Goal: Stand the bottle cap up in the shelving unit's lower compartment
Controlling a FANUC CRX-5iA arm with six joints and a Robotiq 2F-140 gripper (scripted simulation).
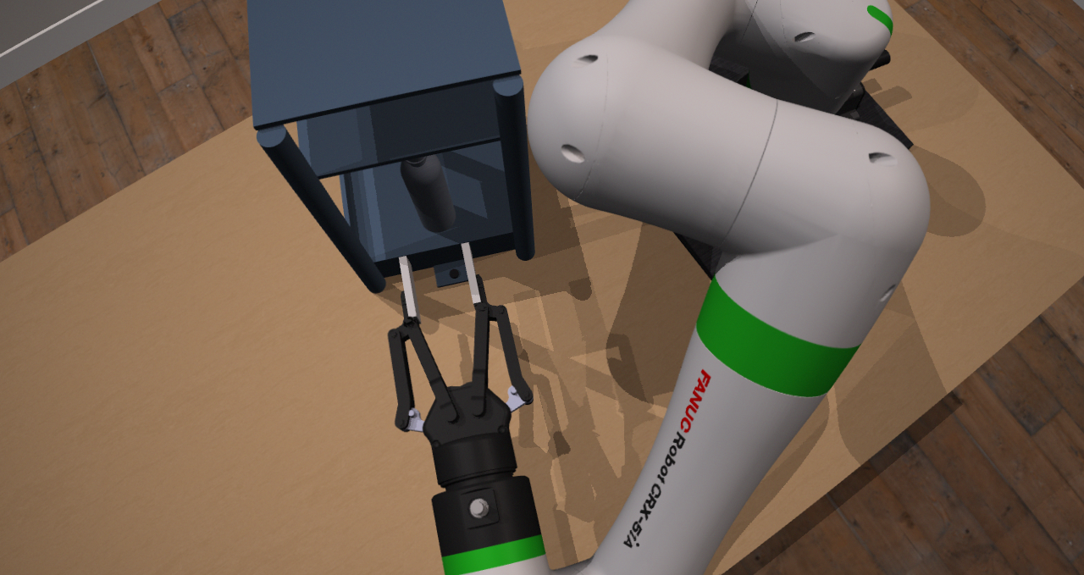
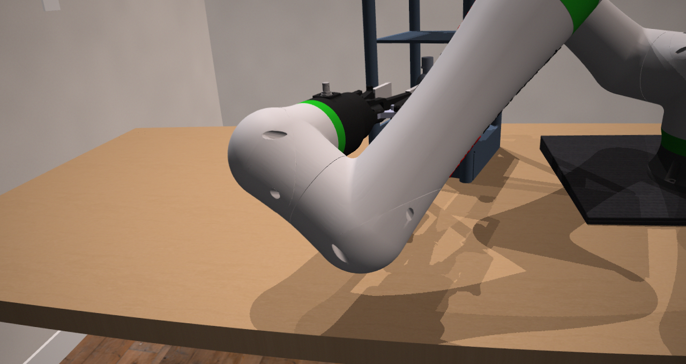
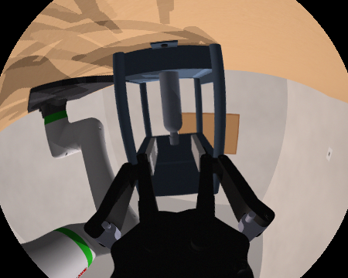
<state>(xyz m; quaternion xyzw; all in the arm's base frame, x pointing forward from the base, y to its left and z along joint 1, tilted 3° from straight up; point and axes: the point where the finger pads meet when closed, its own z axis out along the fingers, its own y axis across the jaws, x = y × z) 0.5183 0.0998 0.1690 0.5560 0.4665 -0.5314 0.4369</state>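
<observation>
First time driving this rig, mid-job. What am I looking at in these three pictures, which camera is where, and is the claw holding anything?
The big white machine is a single robot arm with a two-fingered gripper. One picture looks down from above, one looks from the side across the table, and the round one comes from a camera on the wrist, which shows things upside down. On the table stands a dark blue shelving unit. The grey bottle stands inside its lower compartment, cap up as far as I can tell. The gripper sits just in front of the unit, fingers apart with nothing between them: it holds nothing. In the side picture the arm hides most of the bottle.
</observation>
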